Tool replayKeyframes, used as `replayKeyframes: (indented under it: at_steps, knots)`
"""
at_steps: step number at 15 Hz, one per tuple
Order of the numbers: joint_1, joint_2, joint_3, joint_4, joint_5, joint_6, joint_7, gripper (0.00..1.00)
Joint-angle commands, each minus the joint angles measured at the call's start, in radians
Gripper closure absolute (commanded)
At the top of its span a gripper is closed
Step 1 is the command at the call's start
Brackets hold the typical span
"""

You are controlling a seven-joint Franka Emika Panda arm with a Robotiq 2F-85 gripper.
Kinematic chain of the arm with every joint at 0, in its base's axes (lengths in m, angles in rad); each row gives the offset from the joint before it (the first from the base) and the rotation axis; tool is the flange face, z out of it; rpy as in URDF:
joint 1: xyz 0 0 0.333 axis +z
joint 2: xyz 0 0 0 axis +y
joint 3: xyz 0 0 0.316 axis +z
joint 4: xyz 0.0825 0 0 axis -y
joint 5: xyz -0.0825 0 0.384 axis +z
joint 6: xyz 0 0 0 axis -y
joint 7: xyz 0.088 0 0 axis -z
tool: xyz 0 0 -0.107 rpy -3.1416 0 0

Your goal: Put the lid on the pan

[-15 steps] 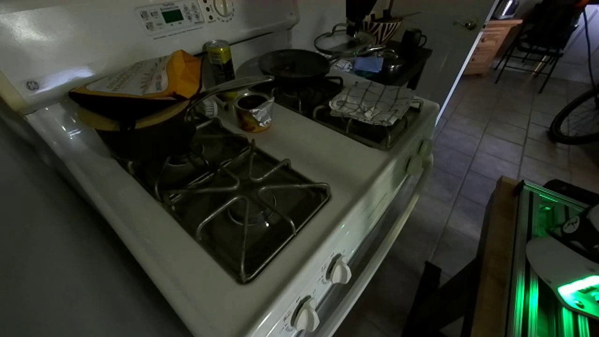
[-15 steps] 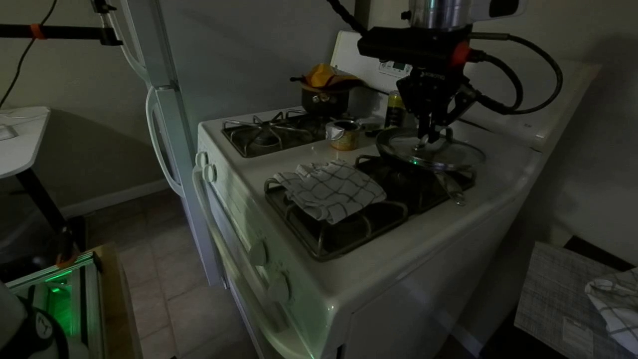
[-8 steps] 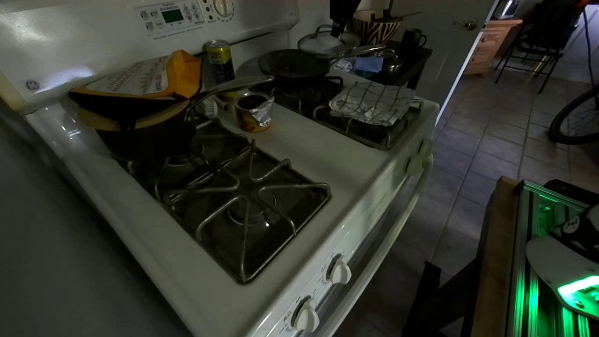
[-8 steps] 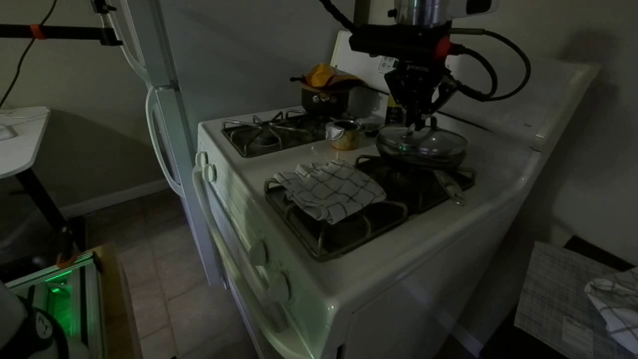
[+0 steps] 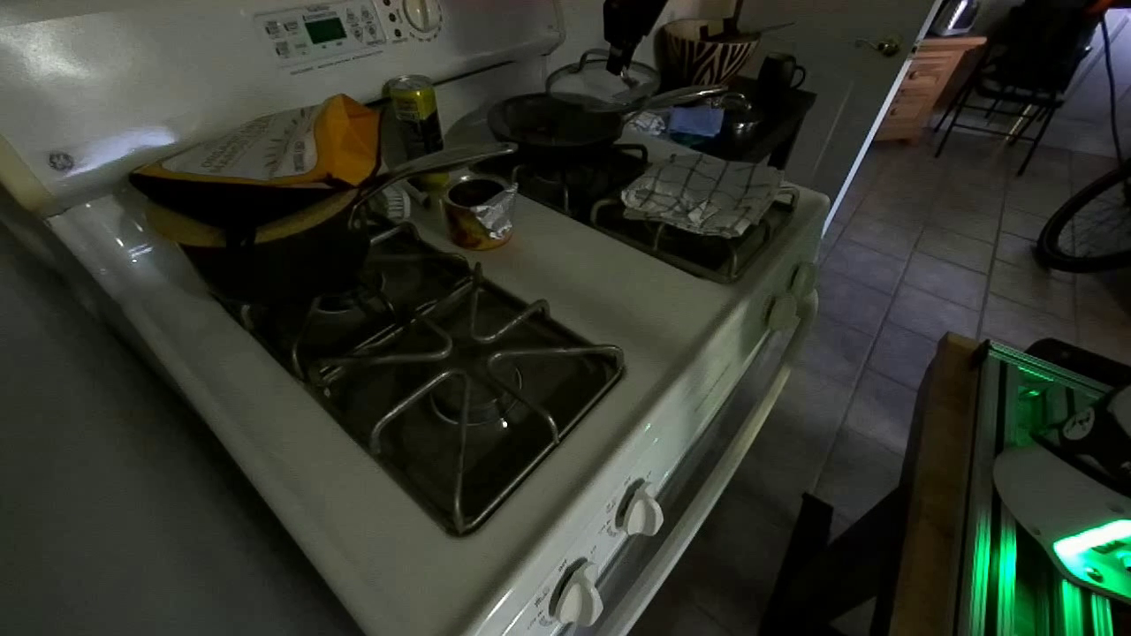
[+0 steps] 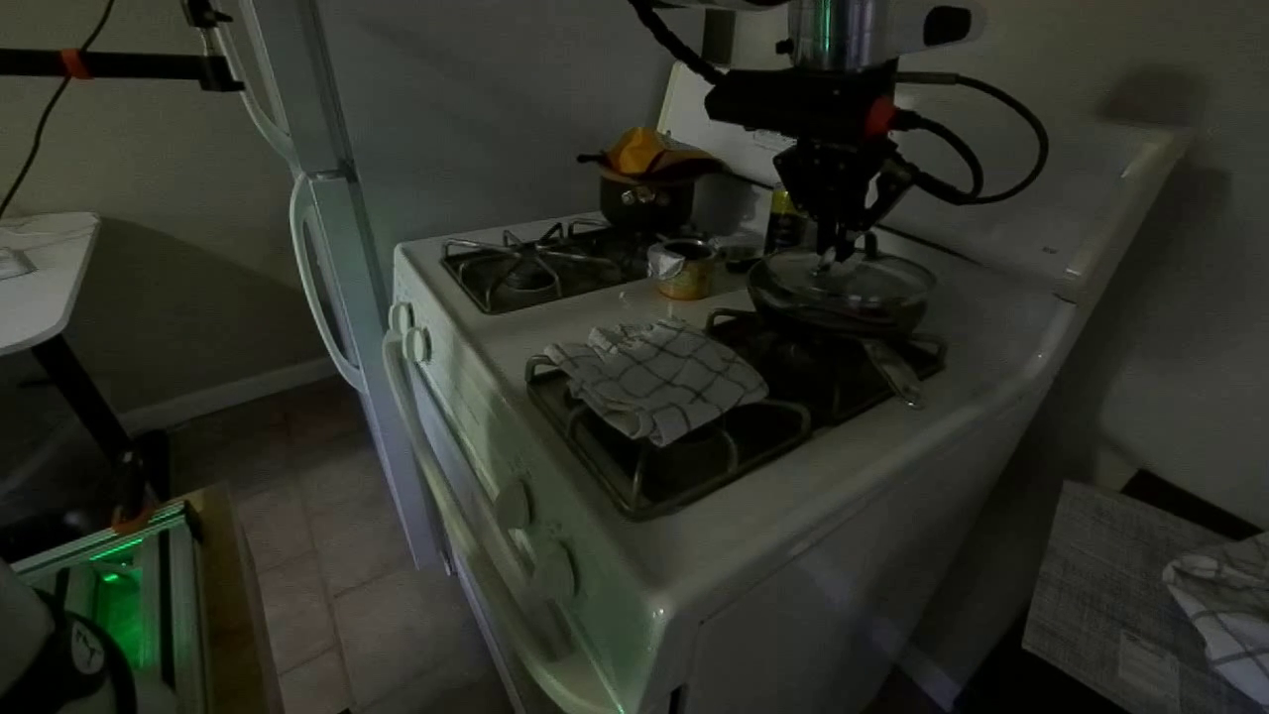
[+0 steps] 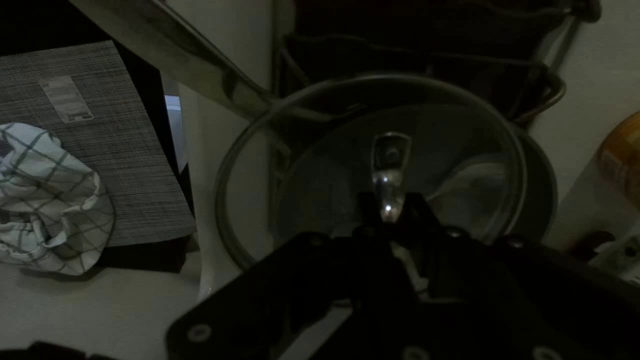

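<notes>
Currently the gripper [image 7: 390, 216] pinches the glass lid [image 7: 345, 160] by its metal handle [image 7: 388, 182], over the frying pan [image 5: 546, 124], off-centre towards the pan's long handle [image 7: 187, 57].

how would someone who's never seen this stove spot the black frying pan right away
On the white stove, find the folded checked cloth near the front edge. Straight back from it sits the pan, round and black. It is shallow, which sets it apart from the deeper dark pot with an orange-and-white bag lying on top.
</notes>
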Motion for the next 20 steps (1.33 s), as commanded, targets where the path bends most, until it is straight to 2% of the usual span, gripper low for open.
replayKeyframes:
  at_steps: [1,8,20]
  knots:
    - [0.001,0.072,0.011,0.08,0.001,0.037,0.004,0.95]
    - [0.006,0.174,0.054,0.195,0.016,0.023,-0.015,0.95]
    - [0.002,0.225,0.07,0.182,0.017,0.054,-0.006,0.95]
